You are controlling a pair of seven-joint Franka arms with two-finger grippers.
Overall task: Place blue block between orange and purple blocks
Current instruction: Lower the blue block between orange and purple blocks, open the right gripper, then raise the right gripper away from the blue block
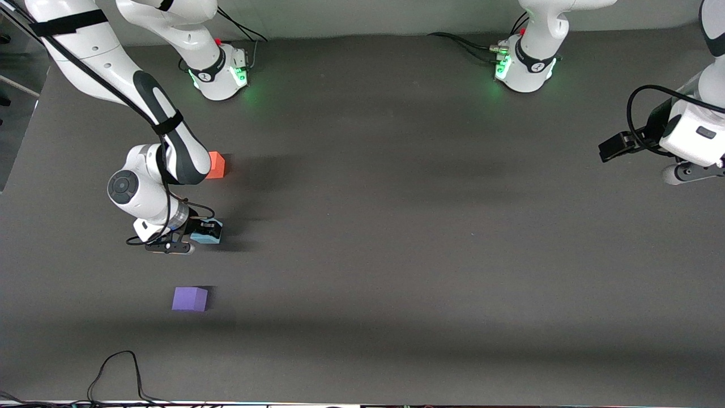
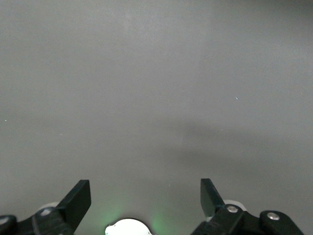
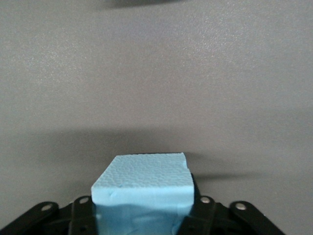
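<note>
- Nearest: plain violet-purple matte cube (image 1: 190, 298); orange-red matte cube (image 1: 216, 165) farther off, gap waiting between.
- Right gripper (image 1: 205, 231) opening around sky-blue matte cube (image 3: 142, 195), over that gap.
- Left gripper (image 2: 145, 198) spread wide, empty, waiting aside.

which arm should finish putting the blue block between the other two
Right. The right gripper is already releasing the blue block between the orange block and purple block. The left gripper waits open over bare table.

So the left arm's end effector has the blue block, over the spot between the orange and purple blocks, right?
Wrong arm: the right end effector is opening around the blue block, as the right wrist view shows. It is between the orange block and purple block. The left end effector waits open.
</note>
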